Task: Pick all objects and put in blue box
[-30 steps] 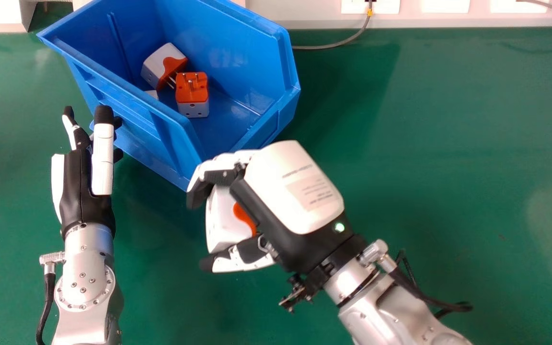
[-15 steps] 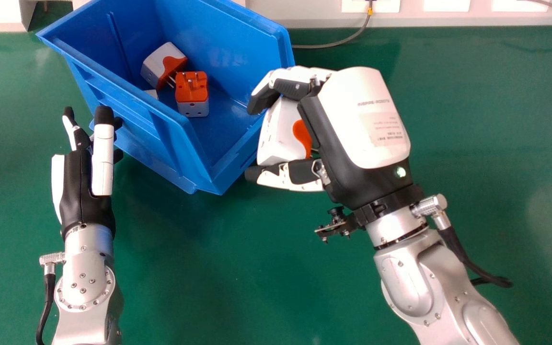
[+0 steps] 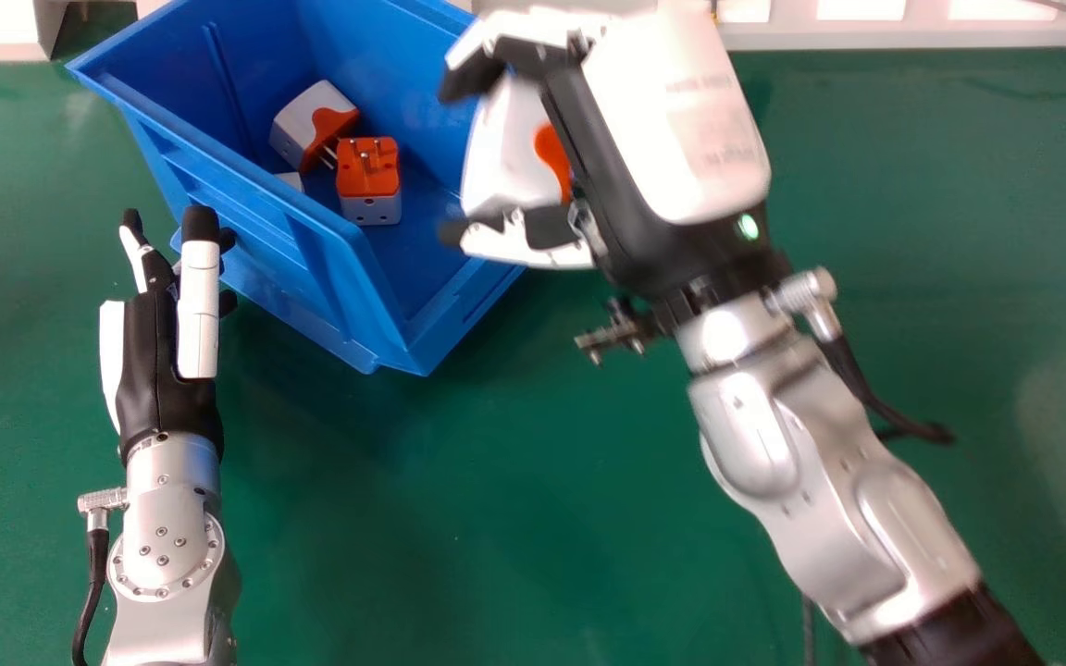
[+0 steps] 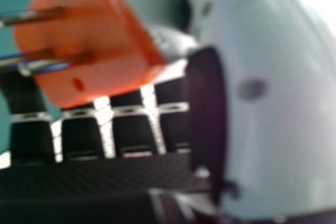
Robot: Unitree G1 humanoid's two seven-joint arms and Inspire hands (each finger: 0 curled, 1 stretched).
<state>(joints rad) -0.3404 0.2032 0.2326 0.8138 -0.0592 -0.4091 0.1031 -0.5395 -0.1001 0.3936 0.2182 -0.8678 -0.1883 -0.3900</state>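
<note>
My right hand (image 3: 681, 125), black and white on its silver forearm, is up toward 1 o'clock in the head view, and its curled fingers and thumb are closed round a boxy plug adapter with a white plastic body and an orange face (image 3: 507, 153). The thumb lies along the adapter's 6 o'clock side, and the fingers curl past its 11 o'clock side. From the camera at that hand I see the orange face close up, with bare metal pins standing out of it.

In the head view the held adapter overlaps the 3 o'clock side of the deep, open blue plastic box (image 3: 246, 199); I can't tell how high over the box it is. The box sits toward 11 o'clock on the smooth green counter (image 3: 912, 277). Inside it, a white and orange adapter lying tilted (image 3: 300, 120) has its pins aimed about 4 o'clock, toward a second adapter with its orange pin face up (image 3: 369, 190). At that second one's 9 o'clock a bit of a white piece (image 3: 291, 180) peeks past the box wall; I can't make out the rest of it.

My left hand (image 3: 158, 351) is at 9 o'clock, fingers extended and holding nothing, near the box's 7 o'clock side.
</note>
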